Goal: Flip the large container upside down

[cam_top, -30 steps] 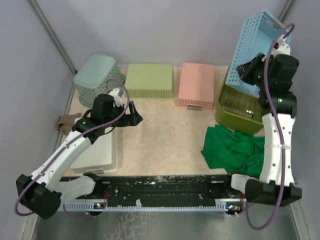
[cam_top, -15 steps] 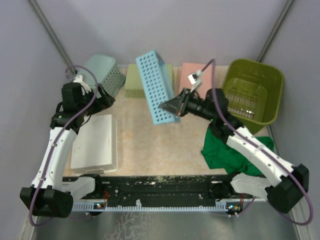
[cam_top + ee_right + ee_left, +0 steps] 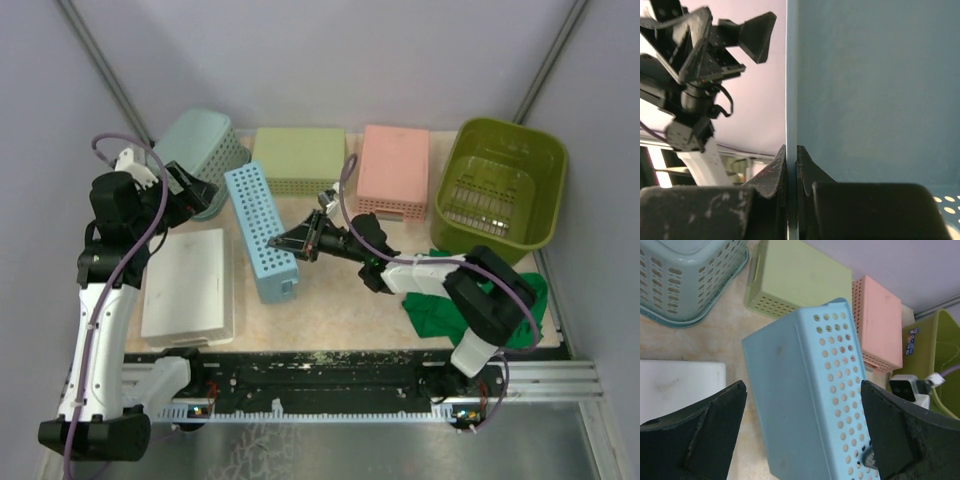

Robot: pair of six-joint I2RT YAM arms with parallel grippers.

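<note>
**Top external view.** The large container stands at the far right of the desk with its opening up, so it is not yet turned over. It looks about as wide as it is deep, with no clear long axis. A green cloth lies just beside its near edge. The right arm reaches left across the middle of the desk, away from the container. The right jaws are clamped on the rim of a blue basket that lies on its side, so the container is to their right and further back. The left arm stands at the far left, beside a teal basket, well apart from the container. Of the 2 arms the right is nearer, but in my judgement it must let go of the blue basket first.

**Left wrist view.** The left jaws are spread wide and hold nothing. The blue basket lies between and beyond them. A sliver of the large container shows at the right edge, past a pink basket.

**Right wrist view.** The right jaws are pinched on 1 thin wall of the blue basket. The large container is out of sight here.
</note>
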